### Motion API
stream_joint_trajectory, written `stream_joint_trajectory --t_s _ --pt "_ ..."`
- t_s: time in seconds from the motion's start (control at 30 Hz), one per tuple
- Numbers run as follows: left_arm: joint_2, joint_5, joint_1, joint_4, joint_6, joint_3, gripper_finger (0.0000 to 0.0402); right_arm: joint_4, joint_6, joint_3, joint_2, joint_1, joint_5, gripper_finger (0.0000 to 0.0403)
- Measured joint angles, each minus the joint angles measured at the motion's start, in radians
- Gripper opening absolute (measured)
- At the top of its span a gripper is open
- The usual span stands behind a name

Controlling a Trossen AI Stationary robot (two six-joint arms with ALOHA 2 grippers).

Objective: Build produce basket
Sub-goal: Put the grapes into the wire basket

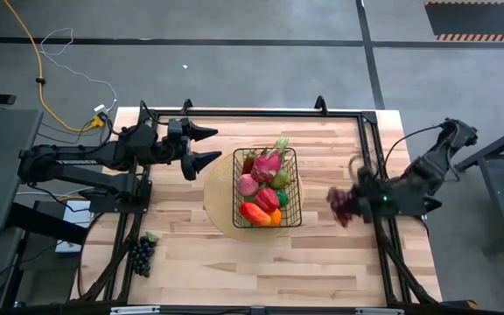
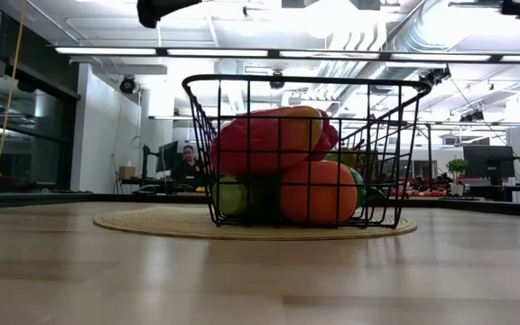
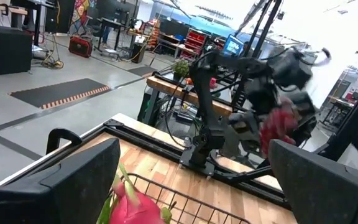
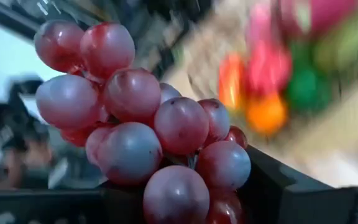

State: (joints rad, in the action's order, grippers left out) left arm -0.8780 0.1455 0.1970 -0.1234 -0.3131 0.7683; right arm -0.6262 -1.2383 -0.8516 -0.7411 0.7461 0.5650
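Note:
The black wire basket [image 1: 267,188] stands on a round tan mat, holding a pink dragon fruit [image 1: 267,164], red, orange and green peppers and other toy produce. In the low view the basket [image 2: 307,149] fills the middle. My right gripper [image 1: 350,203] hovers right of the basket, shut on a bunch of red grapes [image 1: 341,206]. My left gripper [image 1: 206,145] is open, up left of the basket's far end. A dark grape bunch [image 1: 141,252] lies on the table's near left part. My right gripper holds the red grape bunch [image 4: 135,124] pinched between its two fingers [image 4: 272,186], which close on the bunch's end nearest the wrist [image 4: 179,193]. The rest sticks out past the fingertips. In the left wrist view the bunch [image 3: 281,127] is lifted clear of the table.
The tan mat [image 1: 217,197] reaches out around the basket. A black frame [image 1: 370,140] runs along the table's far and side edges, with the arms' bases on it. Bare wood [image 1: 234,258] lies near of the basket. A person sits far back in the room [image 2: 188,162].

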Motion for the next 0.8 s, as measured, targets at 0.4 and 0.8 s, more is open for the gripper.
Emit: stream_joint_trajectory --t_s 0.4,0.8 --pt "0.0 -0.017 0.0 -0.016 -0.037 0.059 0.0399 0.488 0.763 0.0 -0.043 -0.425 -0.092 0.015" --pt "0.0 -0.054 0.0 -0.016 -0.077 0.059 0.0399 0.603 0.863 0.0 -0.144 -0.636 -0.333 0.015"
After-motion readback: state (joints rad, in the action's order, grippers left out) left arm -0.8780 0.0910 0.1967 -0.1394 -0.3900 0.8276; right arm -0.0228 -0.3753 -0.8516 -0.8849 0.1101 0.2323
